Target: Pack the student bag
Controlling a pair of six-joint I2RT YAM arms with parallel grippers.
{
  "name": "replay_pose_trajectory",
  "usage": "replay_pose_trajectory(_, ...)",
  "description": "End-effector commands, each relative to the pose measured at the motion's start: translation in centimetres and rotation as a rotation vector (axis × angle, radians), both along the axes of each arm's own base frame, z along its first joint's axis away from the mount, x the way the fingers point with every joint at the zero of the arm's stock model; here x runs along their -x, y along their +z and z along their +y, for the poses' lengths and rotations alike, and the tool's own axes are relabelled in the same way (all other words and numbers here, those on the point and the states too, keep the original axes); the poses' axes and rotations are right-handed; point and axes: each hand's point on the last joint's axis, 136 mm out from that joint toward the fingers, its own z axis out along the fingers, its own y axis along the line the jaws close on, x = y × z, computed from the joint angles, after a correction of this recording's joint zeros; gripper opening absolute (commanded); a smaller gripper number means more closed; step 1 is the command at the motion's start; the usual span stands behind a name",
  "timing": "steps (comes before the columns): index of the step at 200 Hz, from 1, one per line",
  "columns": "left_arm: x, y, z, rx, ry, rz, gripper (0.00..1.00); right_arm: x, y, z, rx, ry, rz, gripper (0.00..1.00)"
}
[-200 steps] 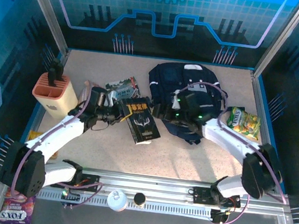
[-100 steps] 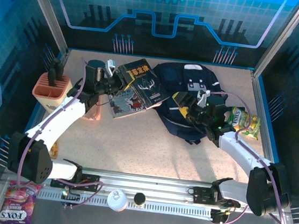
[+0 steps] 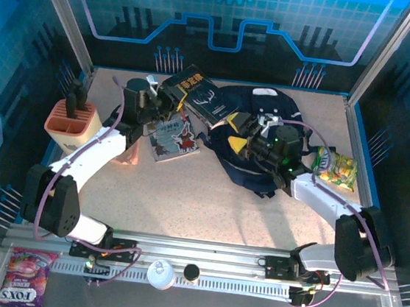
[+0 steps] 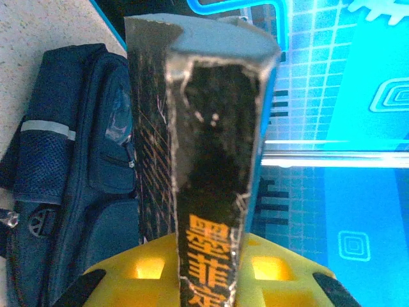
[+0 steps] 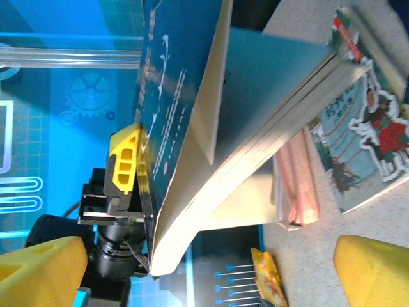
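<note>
White left arm (image 3: 90,151) reaches far, black book (image 3: 203,101) aloft.

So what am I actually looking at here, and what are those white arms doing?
These are two robot arms bolted at the near edge of the table, each ending in a two-finger gripper. The wide picture is from a camera overhead; the other two are from cameras on the wrists. The left gripper is clamped on a black book, held up beside the student bag. The right gripper is open above the bag, holding nothing. On the table lie an illustrated book, a snack packet and a peach holder.
</note>
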Motion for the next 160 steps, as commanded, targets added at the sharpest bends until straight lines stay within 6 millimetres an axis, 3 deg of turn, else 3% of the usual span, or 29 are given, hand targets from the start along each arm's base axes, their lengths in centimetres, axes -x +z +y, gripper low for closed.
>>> replay_pose_trajectory(1,-0.8,5.0,-0.6,0.098,0.003,-0.129,0.03,-1.5,2.9,1.3,-0.1,-0.002,-0.043,1.0)
replay_pose_trajectory(25,-0.7,5.1,-0.8,0.103,-0.003,-0.114,0.04,-2.8,3.5,2.1,-0.129,-0.003,-0.055,1.0)
replay_pose_trajectory(33,-0.7,5.0,-0.9,0.108,-0.01,-0.11,0.04,-3.2,2.9,2.2,-0.12,-0.007,-0.037,1.0)
replay_pose_trajectory(39,-0.6,5.1,-1.0,0.11,-0.016,-0.112,0.04,-3.7,3.8,2.4,-0.127,-0.01,-0.052,1.0)
replay_pose_trajectory(104,-0.4,4.7,-1.0,0.113,-0.022,-0.104,0.04,-5.3,1.8,3.0,-0.131,-0.028,0.021,0.93)
replay_pose_trajectory(123,-0.4,4.5,-1.2,0.115,-0.03,-0.098,0.04,-5.7,2.1,2.7,-0.133,-0.045,-0.009,0.87)
replay_pose_trajectory(160,-0.2,3.1,-1.8,0.062,-0.078,-0.078,0.04,-6.6,4.5,2.4,-0.124,-0.052,-0.161,0.71)
